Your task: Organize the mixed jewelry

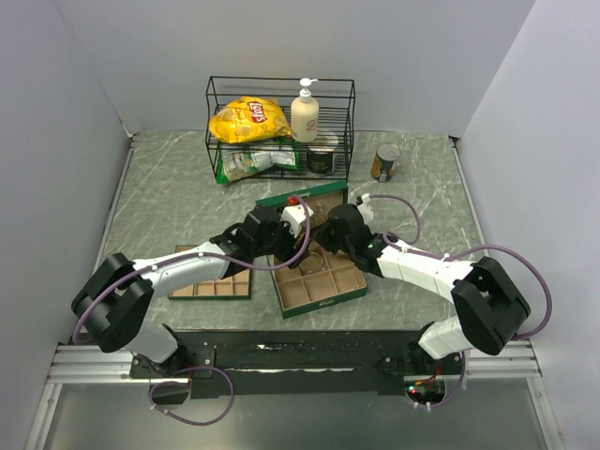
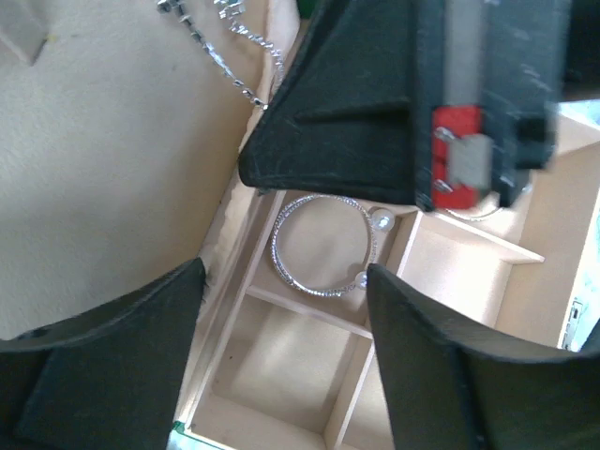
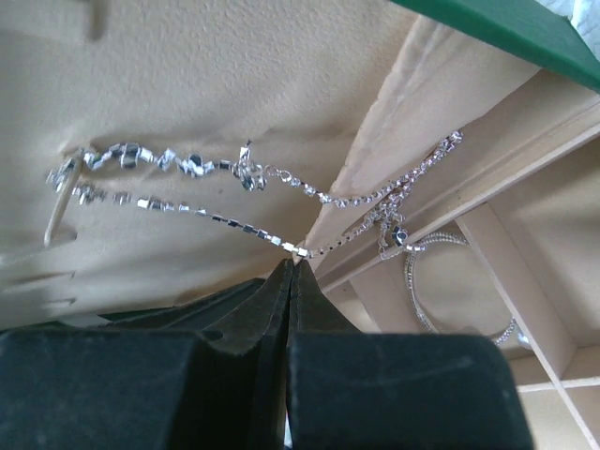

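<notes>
The green box with tan compartments lies open at the table's middle, its lid raised behind it. In the right wrist view my right gripper is shut, pinching a silvery chain that stretches across the tan lid lining. A silvery wire bangle with two pearl beads lies in one compartment; it also shows in the right wrist view. My left gripper is open and empty, hovering above that bangle's compartment. The chain shows at the top of the left wrist view. In the top view both grippers, the left and the right, meet over the box.
A flat tan-lined compartment tray lies left of the box under my left arm. A black wire rack at the back holds a yellow chips bag, a soap bottle and a jar. A can stands to its right.
</notes>
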Motion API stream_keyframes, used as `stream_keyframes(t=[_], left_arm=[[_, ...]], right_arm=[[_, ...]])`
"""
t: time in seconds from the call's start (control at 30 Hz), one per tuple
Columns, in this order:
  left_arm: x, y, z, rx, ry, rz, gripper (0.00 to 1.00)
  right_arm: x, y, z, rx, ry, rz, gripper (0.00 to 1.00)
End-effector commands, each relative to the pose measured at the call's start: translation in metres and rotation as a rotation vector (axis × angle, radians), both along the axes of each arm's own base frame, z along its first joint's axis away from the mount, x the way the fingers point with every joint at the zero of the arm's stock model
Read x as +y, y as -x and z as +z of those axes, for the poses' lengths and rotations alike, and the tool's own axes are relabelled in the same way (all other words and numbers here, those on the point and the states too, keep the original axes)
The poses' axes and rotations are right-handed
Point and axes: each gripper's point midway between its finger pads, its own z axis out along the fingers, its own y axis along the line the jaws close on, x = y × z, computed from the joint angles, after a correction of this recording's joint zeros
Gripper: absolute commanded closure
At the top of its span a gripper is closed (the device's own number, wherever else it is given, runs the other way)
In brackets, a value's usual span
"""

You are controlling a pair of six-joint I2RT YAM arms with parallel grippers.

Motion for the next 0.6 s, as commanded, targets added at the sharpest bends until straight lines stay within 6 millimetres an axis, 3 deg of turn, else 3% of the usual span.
stream_keyframes(t=[0.0, 0.23, 0.33, 0.43, 0.57], left_arm=[[-0.011, 0.002, 0.001, 0.069, 0.012, -0.012, 0.31], [-0.010, -0.002, 0.002, 0.071, 0.018, 0.025, 0.38], [-0.007, -0.005, 0.003, 0.063, 0.015, 0.048, 0.40], [-0.005, -0.008, 0.003, 0.062, 0.009, 0.057, 0.41], [-0.003, -0.013, 0.004, 0.076, 0.015, 0.060, 0.44]], right_arm=[[0.008, -0.004, 0.030, -0.073, -0.021, 0.054, 1.00], [0.002, -0.005, 0.036, -0.096, 0.028, 0.127, 0.88], [-0.004, -0.006, 0.040, -0.134, 0.044, 0.129, 0.65], [-0.014, -0.004, 0.043, -0.154, 0.086, 0.126, 0.52], [-0.030, 0.000, 0.041, -0.172, 0.154, 0.118, 0.49]])
